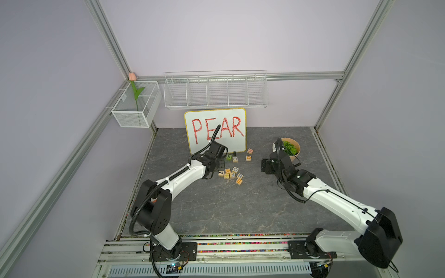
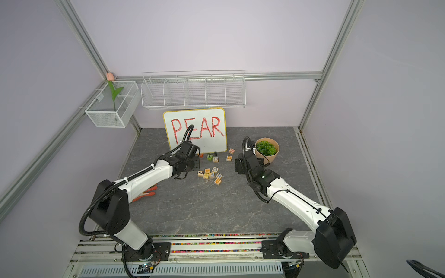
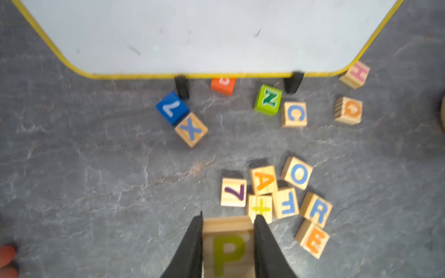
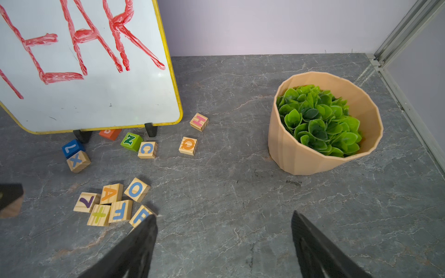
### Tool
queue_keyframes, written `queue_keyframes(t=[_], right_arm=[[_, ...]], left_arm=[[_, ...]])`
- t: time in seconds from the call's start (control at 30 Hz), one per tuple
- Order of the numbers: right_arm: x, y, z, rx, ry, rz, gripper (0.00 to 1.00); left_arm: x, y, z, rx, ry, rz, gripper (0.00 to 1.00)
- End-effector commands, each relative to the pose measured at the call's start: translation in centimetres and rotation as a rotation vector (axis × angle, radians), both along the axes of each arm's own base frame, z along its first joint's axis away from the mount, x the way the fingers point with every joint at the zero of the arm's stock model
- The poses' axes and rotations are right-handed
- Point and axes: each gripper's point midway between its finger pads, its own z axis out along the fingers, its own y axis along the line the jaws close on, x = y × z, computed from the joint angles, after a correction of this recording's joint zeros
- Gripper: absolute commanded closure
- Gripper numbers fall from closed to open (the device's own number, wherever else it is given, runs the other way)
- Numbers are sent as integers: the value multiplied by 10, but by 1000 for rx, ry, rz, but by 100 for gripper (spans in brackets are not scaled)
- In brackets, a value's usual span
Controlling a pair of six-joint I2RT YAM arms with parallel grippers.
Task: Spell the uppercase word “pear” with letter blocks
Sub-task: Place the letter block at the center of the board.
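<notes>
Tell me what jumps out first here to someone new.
The whiteboard with PEAR in red, propped at the back of the table, then the leafy plant pot near the open right hand. Scattered blocks lie before the board, and the left hand is shut on the P block.

left fingers (image 3: 190, 248) clamped, right fingers (image 4: 134, 248) spread apart
</notes>
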Motion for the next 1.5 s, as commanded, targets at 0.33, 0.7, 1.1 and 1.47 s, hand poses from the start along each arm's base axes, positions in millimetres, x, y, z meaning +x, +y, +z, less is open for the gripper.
queue_keyframes(t=[0.33, 0.7, 1.1, 1.47], right_arm=[[17, 17, 11, 35, -9, 14, 11], [18, 18, 8, 30, 6, 13, 11], [15, 10, 4, 6, 4, -9, 11], [13, 0, 4, -17, -3, -39, 11]], left_arm=[[-83, 41, -60, 8, 129, 13, 73], [-92, 39, -87, -9, 186, 18, 72], [-88, 40, -81, 13, 183, 22, 46], [-58, 17, -8, -44, 37, -64, 36]])
